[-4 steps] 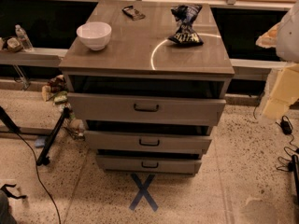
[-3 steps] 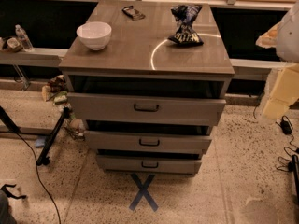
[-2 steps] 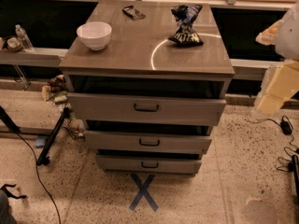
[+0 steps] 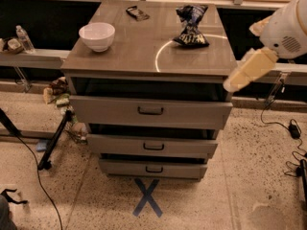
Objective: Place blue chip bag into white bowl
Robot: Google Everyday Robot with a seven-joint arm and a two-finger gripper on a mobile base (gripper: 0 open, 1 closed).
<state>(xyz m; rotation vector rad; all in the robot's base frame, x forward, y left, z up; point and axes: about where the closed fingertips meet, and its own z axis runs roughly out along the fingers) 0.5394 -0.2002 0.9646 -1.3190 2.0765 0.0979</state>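
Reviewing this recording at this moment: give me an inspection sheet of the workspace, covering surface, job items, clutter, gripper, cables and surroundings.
Surface: grey cabinet top with a bright curved glare arc; the three drawers below stand slightly open.
Job's things: blue chip bag, crumpled, at the back right of the top; white bowl at the left, nothing seen in it, well apart from the bag.
Clutter: small flat dark object at the back centre.
Gripper: gripper not in view; only a cream arm segment shows by the cabinet's right front corner.
Cables: black cable on the floor at left; more cables at right.
Surroundings: water bottle on the left ledge; blue tape X on the floor.
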